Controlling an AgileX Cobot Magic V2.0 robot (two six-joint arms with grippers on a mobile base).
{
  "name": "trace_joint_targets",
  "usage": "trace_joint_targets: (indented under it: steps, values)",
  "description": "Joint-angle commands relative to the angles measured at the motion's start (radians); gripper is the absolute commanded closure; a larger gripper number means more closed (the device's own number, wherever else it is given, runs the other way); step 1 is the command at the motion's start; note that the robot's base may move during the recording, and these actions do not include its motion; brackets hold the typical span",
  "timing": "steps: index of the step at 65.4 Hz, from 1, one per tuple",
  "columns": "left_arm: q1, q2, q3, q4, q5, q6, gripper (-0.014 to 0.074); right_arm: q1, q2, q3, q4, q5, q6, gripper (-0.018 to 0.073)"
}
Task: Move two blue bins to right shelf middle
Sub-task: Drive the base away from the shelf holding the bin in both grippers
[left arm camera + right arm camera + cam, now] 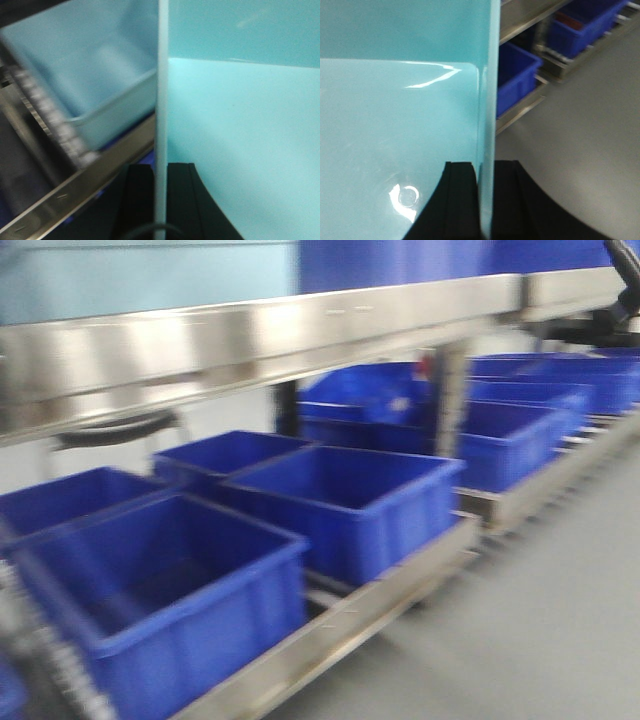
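Our left gripper and right gripper each pinch an upright side wall of the pale aqua bin between black fingers; what shows of its inside is bare. A second pale aqua bin sits beside it on a steel shelf. Blurred royal-blue bins line a lower shelf above grey floor

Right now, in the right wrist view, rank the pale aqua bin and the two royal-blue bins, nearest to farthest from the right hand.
1. The pale aqua bin: its wall is clamped in the right hand.
2. The near royal-blue bin: just right of that wall, mid-frame.
3. The far royal-blue bin: top right corner, well beyond the near one.
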State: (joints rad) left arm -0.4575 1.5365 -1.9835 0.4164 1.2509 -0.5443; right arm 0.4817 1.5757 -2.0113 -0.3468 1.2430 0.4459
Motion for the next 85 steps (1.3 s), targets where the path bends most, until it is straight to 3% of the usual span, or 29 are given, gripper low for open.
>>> trace_joint_targets:
  steps: [1,85]
  values:
    - [-0.006,-0.012,-0.012,0.015,-0.030,0.001,0.0708,0.000,-0.013,-0.012,-0.032,-0.022,-0.008,0.0721]
    - [-0.006,-0.012,-0.012,0.016,-0.030,0.001,0.0708,0.000,-0.013,-0.012,-0.032,-0.022,-0.008,0.0721]
